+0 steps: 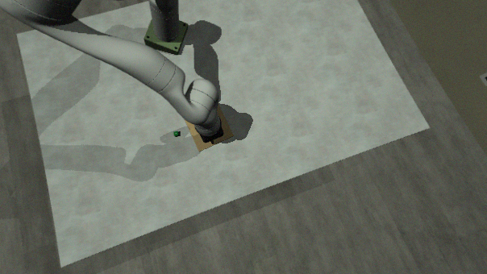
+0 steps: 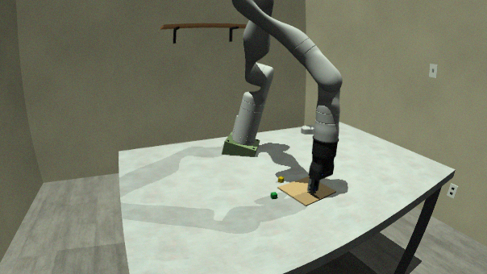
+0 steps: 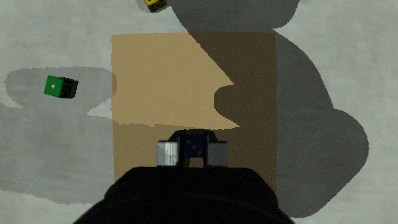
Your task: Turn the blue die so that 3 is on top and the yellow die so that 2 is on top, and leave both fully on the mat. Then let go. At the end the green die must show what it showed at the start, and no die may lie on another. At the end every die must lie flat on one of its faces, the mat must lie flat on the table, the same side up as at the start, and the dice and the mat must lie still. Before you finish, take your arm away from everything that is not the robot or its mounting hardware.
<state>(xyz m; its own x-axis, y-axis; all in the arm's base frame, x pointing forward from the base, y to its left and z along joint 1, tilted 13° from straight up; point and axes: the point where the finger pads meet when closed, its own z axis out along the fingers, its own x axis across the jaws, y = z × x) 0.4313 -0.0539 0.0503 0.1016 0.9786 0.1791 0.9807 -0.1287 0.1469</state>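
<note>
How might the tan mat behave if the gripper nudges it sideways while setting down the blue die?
The mat looks thin and flat, so it probably slides rather than tips. Nothing else weighs it down, so the blue die in the gripper could drag it.

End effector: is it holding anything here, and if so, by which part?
Yes. The end effector is shut on the blue die, its two fingers pressing on opposite side faces, low over the mat.

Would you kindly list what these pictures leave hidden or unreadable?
- Blue die, wrist view: pips too dark to read, sides covered by the fingers.
- Yellow die, wrist view: cut by the top edge.
- Mat, top view: mostly hidden under the arm.
</note>
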